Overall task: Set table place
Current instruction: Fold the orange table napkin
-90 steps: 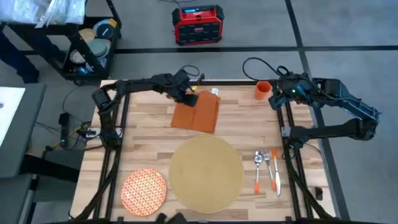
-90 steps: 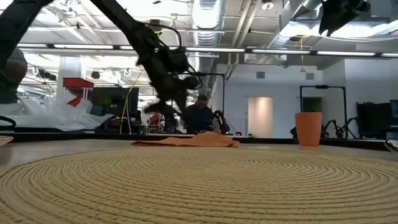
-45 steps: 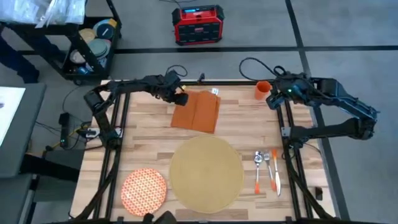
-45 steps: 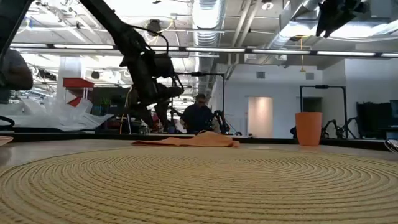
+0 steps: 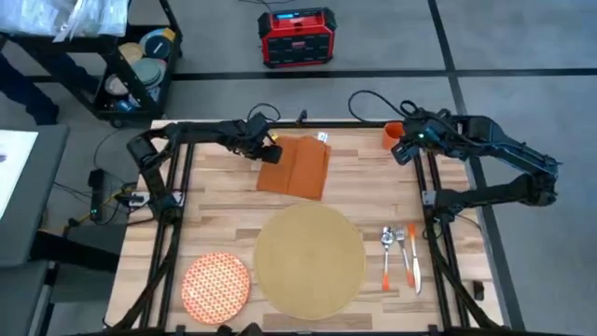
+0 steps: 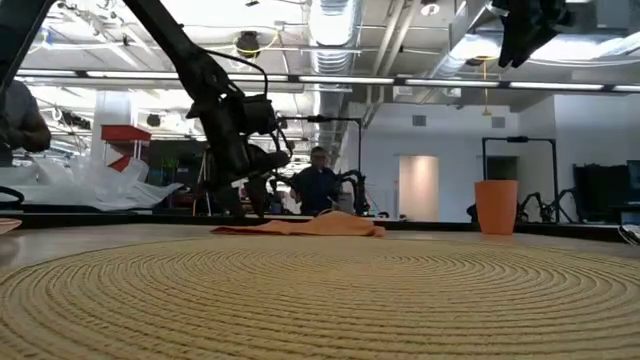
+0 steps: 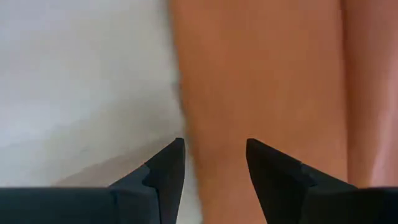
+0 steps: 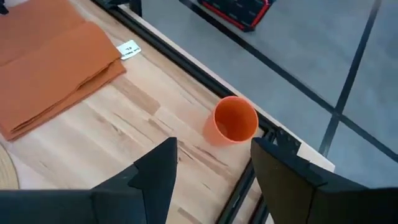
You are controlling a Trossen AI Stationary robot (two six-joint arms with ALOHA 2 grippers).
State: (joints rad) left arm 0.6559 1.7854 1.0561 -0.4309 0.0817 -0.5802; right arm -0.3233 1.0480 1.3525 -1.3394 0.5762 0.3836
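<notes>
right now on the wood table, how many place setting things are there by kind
placemat: 1
plate: 1
napkin: 1
cup: 1
cutlery pieces: 3, a spoon, a fork and a knife
Total: 7

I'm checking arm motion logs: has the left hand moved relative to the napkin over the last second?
Yes. The left hand has slid from above the napkin toward its left edge, away from the cup.

One placemat (image 5: 310,256), plate (image 5: 215,287), napkin (image 5: 297,168), cup (image 5: 393,136) (three cutlery pieces (image 5: 399,254)).
</notes>
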